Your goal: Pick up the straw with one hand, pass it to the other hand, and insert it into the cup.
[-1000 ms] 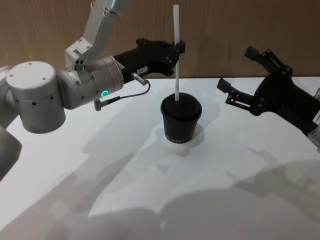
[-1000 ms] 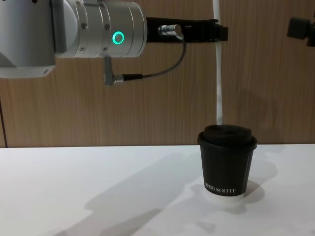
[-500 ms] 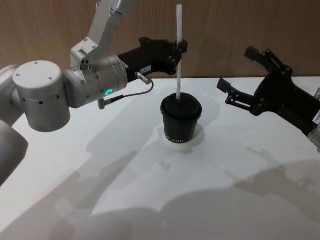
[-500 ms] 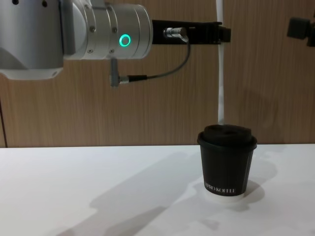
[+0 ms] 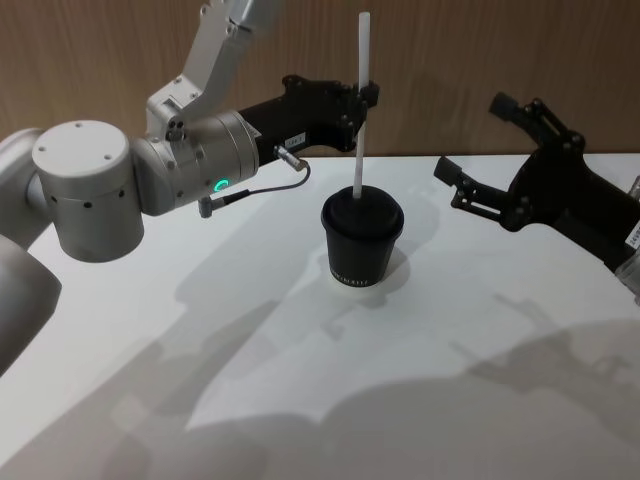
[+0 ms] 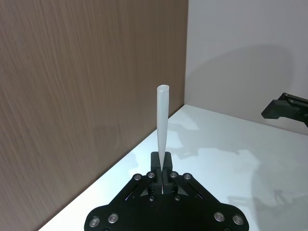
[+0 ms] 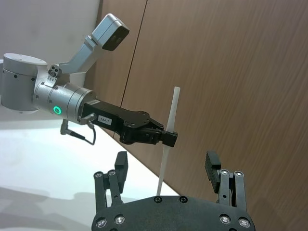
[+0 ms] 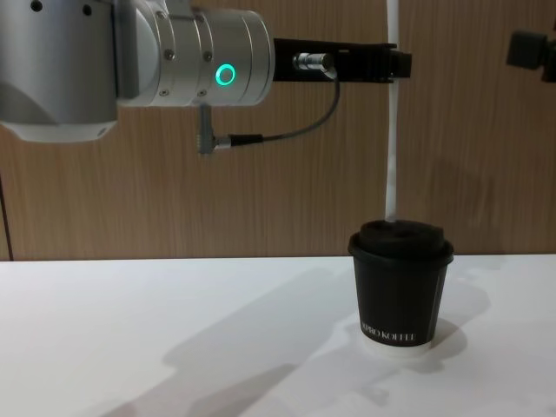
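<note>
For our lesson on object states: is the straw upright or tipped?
Upright. The straw stands nearly vertical in the left gripper, its lower end meeting the lid of the cup. The right gripper hangs open nearby.

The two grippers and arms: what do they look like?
The left gripper is long, black and two-fingered with a small white label, on a thick silver cylindrical wrist bearing a green ring light and a dark cable with metal plugs. The right gripper is black, blocky, with screwed linkage fingers.
</note>
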`<state>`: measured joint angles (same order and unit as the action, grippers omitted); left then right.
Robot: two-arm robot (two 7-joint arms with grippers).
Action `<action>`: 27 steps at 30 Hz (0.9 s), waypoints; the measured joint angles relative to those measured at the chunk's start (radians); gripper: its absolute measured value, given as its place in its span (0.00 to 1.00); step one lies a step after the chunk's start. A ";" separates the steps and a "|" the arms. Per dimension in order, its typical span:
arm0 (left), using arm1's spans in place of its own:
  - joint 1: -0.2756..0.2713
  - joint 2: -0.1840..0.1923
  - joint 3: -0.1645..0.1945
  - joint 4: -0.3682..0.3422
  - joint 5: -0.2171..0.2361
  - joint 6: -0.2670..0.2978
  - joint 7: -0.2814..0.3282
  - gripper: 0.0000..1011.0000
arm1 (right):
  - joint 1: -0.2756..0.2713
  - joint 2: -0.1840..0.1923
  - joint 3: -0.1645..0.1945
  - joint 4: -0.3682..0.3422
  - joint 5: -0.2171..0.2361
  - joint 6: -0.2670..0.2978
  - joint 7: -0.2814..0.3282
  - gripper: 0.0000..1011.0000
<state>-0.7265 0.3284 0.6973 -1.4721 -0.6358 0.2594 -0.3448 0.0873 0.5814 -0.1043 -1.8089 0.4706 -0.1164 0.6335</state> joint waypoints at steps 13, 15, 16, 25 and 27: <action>0.005 0.000 -0.012 0.001 0.016 -0.003 -0.005 0.01 | 0.000 0.000 0.000 0.000 0.000 0.000 0.000 0.99; 0.005 0.000 -0.014 0.002 0.016 -0.001 -0.007 0.01 | 0.000 0.000 0.000 0.000 0.000 0.000 0.000 0.99; 0.005 -0.001 -0.014 0.002 0.016 0.000 -0.008 0.01 | 0.000 0.000 0.000 0.000 0.000 0.000 0.000 0.99; 0.008 -0.004 -0.020 0.009 0.011 0.026 -0.025 0.01 | 0.000 0.000 0.000 0.000 0.000 0.000 0.000 0.99; 0.008 -0.005 -0.019 0.010 0.011 0.026 -0.028 0.01 | 0.000 0.000 0.000 0.000 0.000 0.000 0.000 0.99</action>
<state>-0.7188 0.3231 0.6779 -1.4617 -0.6248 0.2859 -0.3730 0.0874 0.5814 -0.1044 -1.8089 0.4706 -0.1164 0.6336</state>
